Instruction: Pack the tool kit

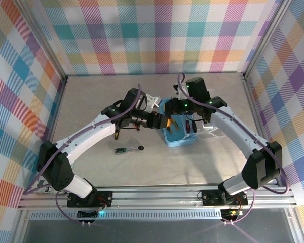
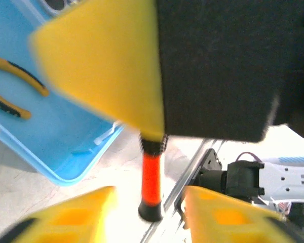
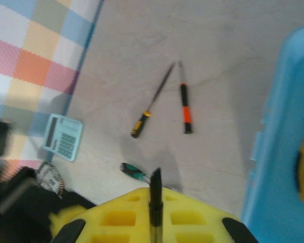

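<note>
The right gripper (image 3: 155,195), fingers clamped on the red-handled screwdriver (image 2: 151,177), holds it lengthwise between the parted fingers of the left gripper (image 2: 148,195), above the edge of the blue box (image 1: 178,142) nearest the left arm.

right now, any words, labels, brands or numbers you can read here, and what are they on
None can be read.
Calculator-like pad: it has rows of keys, but any marks on them are too blurred to read.
Blue box: no label or print visible.
</note>
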You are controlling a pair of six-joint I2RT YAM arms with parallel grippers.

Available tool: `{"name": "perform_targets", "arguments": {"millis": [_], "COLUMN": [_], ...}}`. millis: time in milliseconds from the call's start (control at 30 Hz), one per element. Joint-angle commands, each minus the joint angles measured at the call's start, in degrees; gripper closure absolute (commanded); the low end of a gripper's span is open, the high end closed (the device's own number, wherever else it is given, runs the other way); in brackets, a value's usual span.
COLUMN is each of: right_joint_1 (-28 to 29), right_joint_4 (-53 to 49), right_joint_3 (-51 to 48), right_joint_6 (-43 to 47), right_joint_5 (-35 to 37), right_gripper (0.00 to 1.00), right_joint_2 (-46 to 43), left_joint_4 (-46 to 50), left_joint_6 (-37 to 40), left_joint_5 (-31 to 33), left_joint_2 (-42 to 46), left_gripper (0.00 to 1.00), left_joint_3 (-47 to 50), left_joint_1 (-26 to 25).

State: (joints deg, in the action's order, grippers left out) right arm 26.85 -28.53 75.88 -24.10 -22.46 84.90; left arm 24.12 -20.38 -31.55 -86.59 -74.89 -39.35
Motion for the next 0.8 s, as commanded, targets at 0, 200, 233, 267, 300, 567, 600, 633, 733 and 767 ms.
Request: {"name": "perform_targets", "arguments": {"millis": [0,200,233,267,300,567,600,633,733,767], "right_joint_1": [-6.76,-17.82,-18.56,-18.97,-19.26,-19.48,-19.47,-19.47,-19.48,-19.51], "right_joint_4": [-7.80,-21.23,-22.87,-23.64,-23.92,-23.42,-23.25,-23.15,-21.87,-21.46], "right_joint_3": [2.56,7.90,8.77,9.17,9.37,11.19,11.30,11.50,11.15,11.11], "right_joint_6": [6.52,19.77,21.49,22.44,23.28,27.06,27.49,27.66,28.40,28.47], "right_joint_5": [4.20,18.93,22.04,24.28,26.56,39.41,40.12,40.86,41.40,41.31], "right_gripper": [1.00,1.00,1.00,1.00,1.00,1.00,1.00,1.00,1.00,1.00], "right_joint_2": [-3.68,-5.79,-5.24,-4.77,-4.28,2.33,3.20,3.91,5.70,6.17], "left_joint_4": [6.54,16.33,18.42,20.25,22.29,26.25,25.61,25.17,25.50,25.69], "left_joint_6": [4.49,6.63,6.36,6.01,5.44,5.03,5.89,6.94,10.54,11.83], "left_joint_5": [6.54,16.88,18.63,20.33,22.72,31.08,30.98,31.47,33.84,34.73], "left_joint_2": [3.40,7.54,7.06,6.32,5.28,0.02,0.01,0.10,-0.16,-0.25], "left_gripper": [0.22,0.00,0.00,0.00,0.00,0.00,0.00,0.01,0.00,0.00], "left_joint_3": [-3.49,-1.44,-1.39,-1.63,-1.87,-0.52,0.23,0.85,1.51,1.58], "left_joint_1": [0.80,10.06,12.10,13.68,15.18,16.90,16.66,16.23,14.45,13.72]}}
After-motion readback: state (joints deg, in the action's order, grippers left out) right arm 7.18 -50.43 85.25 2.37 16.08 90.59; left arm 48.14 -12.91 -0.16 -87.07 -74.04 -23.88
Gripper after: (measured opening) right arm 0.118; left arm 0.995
